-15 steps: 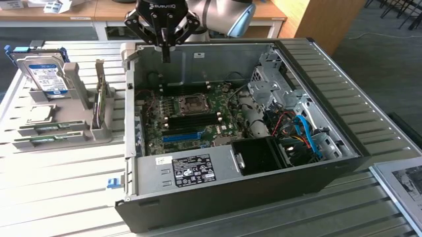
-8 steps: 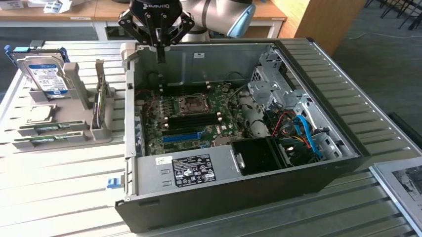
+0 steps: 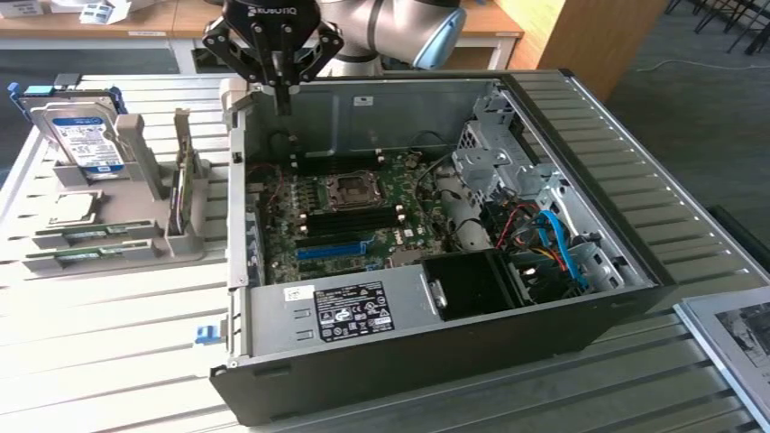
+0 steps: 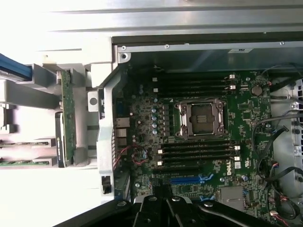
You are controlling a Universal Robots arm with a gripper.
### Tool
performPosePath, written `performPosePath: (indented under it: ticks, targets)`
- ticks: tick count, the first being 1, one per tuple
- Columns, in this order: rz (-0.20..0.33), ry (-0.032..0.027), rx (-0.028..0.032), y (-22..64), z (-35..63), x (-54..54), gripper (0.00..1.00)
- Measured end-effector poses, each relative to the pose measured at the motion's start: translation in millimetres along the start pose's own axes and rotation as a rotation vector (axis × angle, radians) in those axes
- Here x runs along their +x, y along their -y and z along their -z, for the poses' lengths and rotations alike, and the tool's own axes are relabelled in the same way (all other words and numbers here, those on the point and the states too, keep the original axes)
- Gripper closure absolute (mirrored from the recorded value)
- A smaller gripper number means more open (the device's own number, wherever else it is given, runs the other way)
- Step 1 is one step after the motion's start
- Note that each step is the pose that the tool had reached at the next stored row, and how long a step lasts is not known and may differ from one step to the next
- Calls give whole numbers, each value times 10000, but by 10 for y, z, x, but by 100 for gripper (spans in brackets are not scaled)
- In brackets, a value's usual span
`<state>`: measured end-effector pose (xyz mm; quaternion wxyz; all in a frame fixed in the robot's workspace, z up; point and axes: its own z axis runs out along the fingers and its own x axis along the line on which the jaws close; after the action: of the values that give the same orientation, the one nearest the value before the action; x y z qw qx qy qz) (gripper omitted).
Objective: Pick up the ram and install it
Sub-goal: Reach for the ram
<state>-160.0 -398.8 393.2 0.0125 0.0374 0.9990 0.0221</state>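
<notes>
open PC case point(image 3: 398, 361) | motherboard point(image 3: 288, 236) inside | hard drive point(image 3: 85, 135) upright in grey rack point(image 3: 142, 149)

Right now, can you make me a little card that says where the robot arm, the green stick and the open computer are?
computer: open black metal case, beside the holder
end effector: above the case, apart from the ram
ram: thin green circuit-board stick, on edge in the pale grey plastic holder
motherboard: green board inside, black slots look empty

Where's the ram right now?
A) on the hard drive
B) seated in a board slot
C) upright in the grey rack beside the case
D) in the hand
C: the ram stands on edge in the grey rack, outside the case; the hand carries nothing.
</notes>
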Motion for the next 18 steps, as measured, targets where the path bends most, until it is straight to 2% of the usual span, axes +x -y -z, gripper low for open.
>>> performPosePath:
  ticks: [18]
  targets:
    - [1,1,0,18,6,244,90]
